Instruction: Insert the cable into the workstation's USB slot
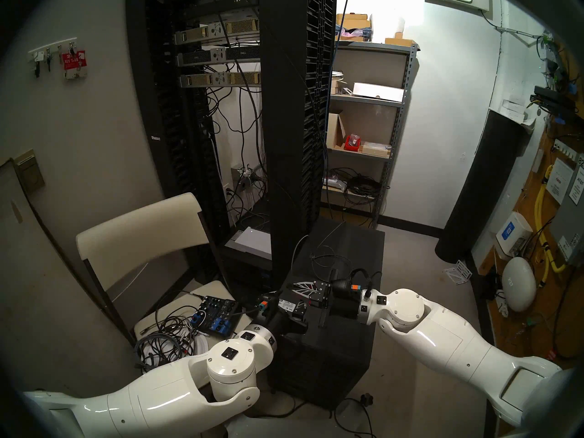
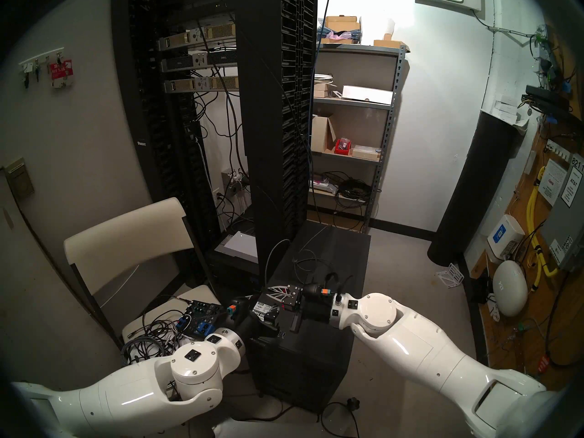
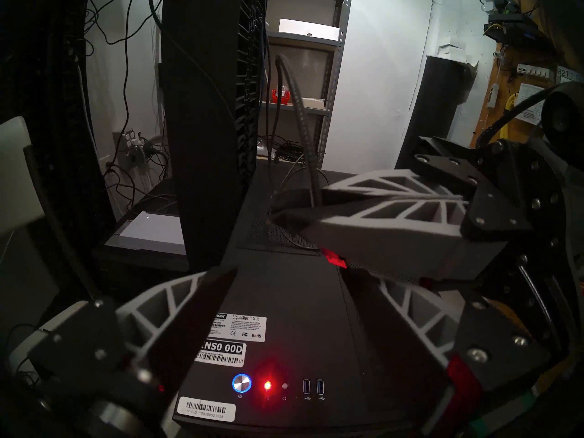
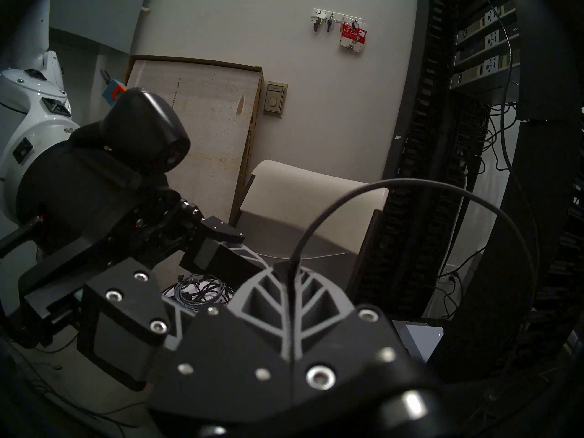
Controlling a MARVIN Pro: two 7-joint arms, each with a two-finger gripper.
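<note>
Right now my right gripper [image 3: 286,219] is clenched on the cable [image 4: 410,187], its two ribbed fingers pressed flat together with the thin grey cord pinched at their tips; the black USB plug itself I cannot make out between the pads. From that pinch the cable rises in a tall arc, curves over and away from my fingertips, and trails back along the top of the workstation [image 1: 354,247], where more of its loops lie behind my hand. My right gripper points sideways across the case toward my left gripper [image 3: 292,288], which hangs just beside and below it over the front end of the workstation's top, its fingers spread apart and holding nothing. Directly under my left fingers sit the white barcode sticker [image 3: 207,409], the blue-ringed power button [image 3: 241,383], the red light [image 3: 267,385] and, just to the right of them, two USB slots [image 3: 313,387], both unoccupied. Behind both hands stands the tall black server rack [image 1: 294,111]. Off to the left of my left arm a white chair [image 1: 139,238] carries a small audio mixer [image 1: 215,315] and a heap of thicker cords [image 1: 167,336].
</note>
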